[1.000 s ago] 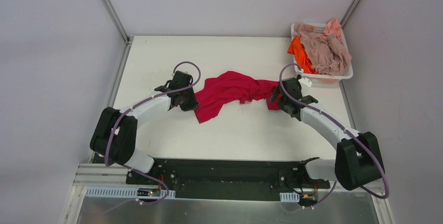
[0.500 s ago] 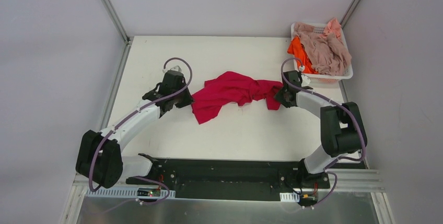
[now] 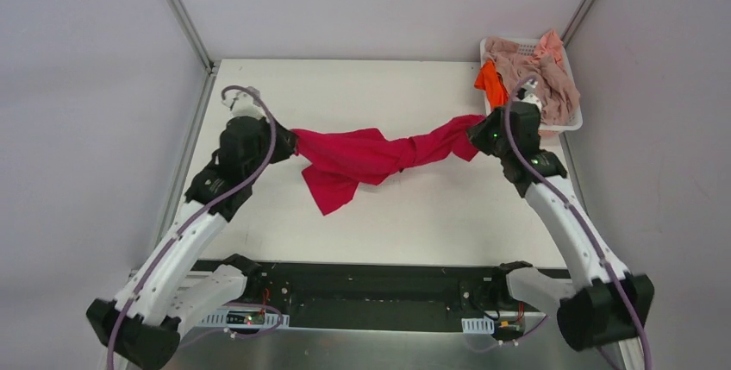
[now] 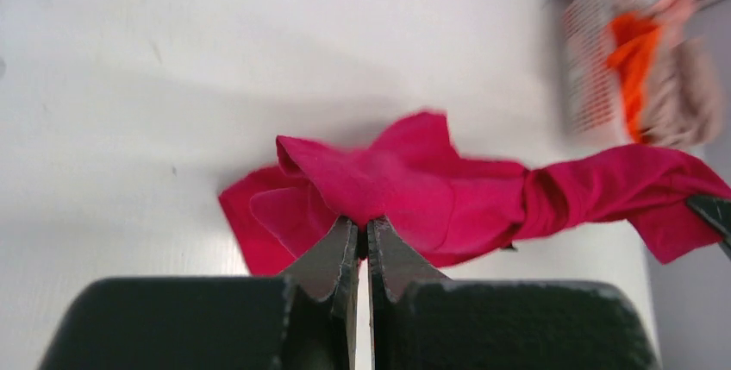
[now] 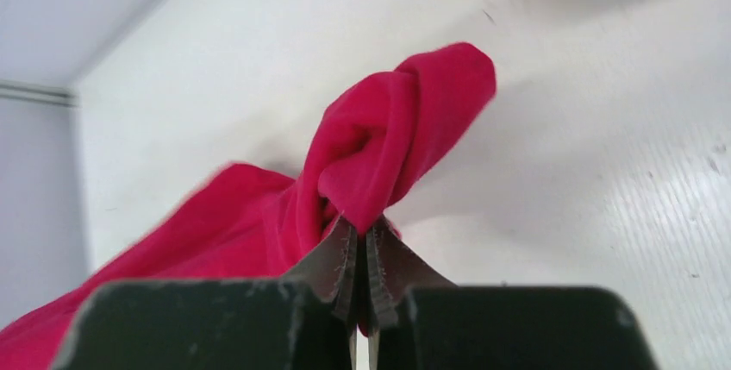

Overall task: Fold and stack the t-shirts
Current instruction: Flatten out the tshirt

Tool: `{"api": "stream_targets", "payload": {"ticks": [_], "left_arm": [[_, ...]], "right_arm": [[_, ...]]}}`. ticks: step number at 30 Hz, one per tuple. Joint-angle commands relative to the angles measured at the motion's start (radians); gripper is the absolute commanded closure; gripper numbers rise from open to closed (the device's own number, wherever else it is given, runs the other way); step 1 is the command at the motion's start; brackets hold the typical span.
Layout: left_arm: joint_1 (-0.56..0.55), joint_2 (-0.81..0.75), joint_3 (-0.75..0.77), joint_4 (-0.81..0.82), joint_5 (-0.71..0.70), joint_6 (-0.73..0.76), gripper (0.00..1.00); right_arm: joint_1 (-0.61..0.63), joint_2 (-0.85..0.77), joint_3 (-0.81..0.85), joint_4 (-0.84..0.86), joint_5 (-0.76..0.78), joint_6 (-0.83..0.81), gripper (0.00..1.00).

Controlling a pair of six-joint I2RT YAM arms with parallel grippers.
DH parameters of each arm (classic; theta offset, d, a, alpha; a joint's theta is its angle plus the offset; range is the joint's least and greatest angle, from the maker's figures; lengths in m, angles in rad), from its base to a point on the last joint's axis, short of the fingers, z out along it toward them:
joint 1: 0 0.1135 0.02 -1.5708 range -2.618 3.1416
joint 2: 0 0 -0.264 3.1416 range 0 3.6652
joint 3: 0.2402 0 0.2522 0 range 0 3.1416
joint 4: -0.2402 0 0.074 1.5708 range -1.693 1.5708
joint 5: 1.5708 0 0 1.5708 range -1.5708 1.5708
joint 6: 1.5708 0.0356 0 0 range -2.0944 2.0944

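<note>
Your left arm (image 3: 185, 234) and right arm (image 3: 571, 225) wear white shells between black joint housings. A lilac cable (image 3: 269, 120) trails behind each pincer. The left pincer (image 4: 363, 225) and right pincer (image 5: 360, 228) have black tapered fingers (image 4: 332, 258) with ridged inner faces.

Crimson shirt (image 3: 362, 156); orange shirt (image 3: 492, 84); pinkish-beige shirts (image 3: 539, 68); white basket (image 3: 521, 41).

One t-shirt (image 3: 371, 156) is stretching across the middle of the table (image 3: 405, 215), hanging between the left gripper (image 3: 290, 138) at its left end and the right gripper (image 3: 475, 133) at its right end. The other t-shirts (image 3: 534, 72) are sitting piled in the basket (image 3: 576, 118) at the far right corner, just behind the right gripper.
</note>
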Motion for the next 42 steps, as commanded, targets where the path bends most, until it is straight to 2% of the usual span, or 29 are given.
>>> {"api": "stream_targets", "payload": {"ticks": [1, 4, 8, 11, 16, 19, 24, 29, 30, 32, 34, 35, 39, 42], "left_arm": [[-0.004, -0.184, 0.128, -0.018, -0.106, 0.063, 1.0], [-0.004, -0.266, 0.234, -0.061, -0.126, 0.087, 1.0], [-0.004, -0.296, 0.394, -0.124, -0.119, 0.117, 1.0], [-0.004, -0.29, 0.51, -0.17, -0.099, 0.133, 1.0], [-0.004, -0.261, 0.668, -0.216, -0.053, 0.16, 1.0], [-0.004, -0.231, 0.715, -0.226, -0.084, 0.177, 1.0], [-0.004, -0.09, 0.768, -0.243, -0.175, 0.198, 1.0], [0.011, 0.157, 0.855, -0.26, -0.308, 0.254, 1.0], [0.036, 0.227, 0.885, -0.263, -0.275, 0.258, 1.0], [0.154, 0.321, 0.949, -0.274, -0.113, 0.215, 1.0], [0.308, 0.419, 1.044, -0.276, 0.034, 0.146, 1.0], [0.339, 0.47, 1.099, -0.282, 0.055, 0.141, 1.0], [0.382, 0.61, 1.347, -0.32, 0.114, 0.182, 1.0], [0.388, 0.621, 1.437, -0.332, 0.13, 0.194, 1.0]], "right_arm": [[0.003, -0.243, 0.142, -0.102, -0.075, -0.098, 1.0], [0.003, -0.326, 0.259, -0.174, -0.092, -0.13, 1.0], [0.003, -0.378, 0.433, -0.246, -0.061, -0.149, 1.0], [0.003, -0.398, 0.529, -0.264, -0.081, -0.15, 1.0], [0.003, -0.391, 0.688, -0.317, -0.199, -0.169, 1.0], [0.003, -0.354, 0.758, -0.356, -0.167, -0.196, 1.0], [0.002, -0.251, 0.809, -0.349, -0.121, -0.237, 1.0], [0.002, -0.096, 0.771, -0.227, -0.099, -0.266, 1.0], [0.003, -0.063, 0.753, -0.178, -0.102, -0.274, 1.0], [0.002, 0.017, 0.744, -0.077, -0.133, -0.276, 1.0], [0.002, 0.124, 0.81, -0.024, -0.121, -0.29, 1.0], [0.002, 0.186, 0.866, -0.006, -0.089, -0.294, 1.0], [0.003, 0.416, 1.218, -0.033, -0.102, -0.275, 1.0], [0.002, 0.519, 1.388, -0.075, -0.141, -0.248, 1.0]]}}
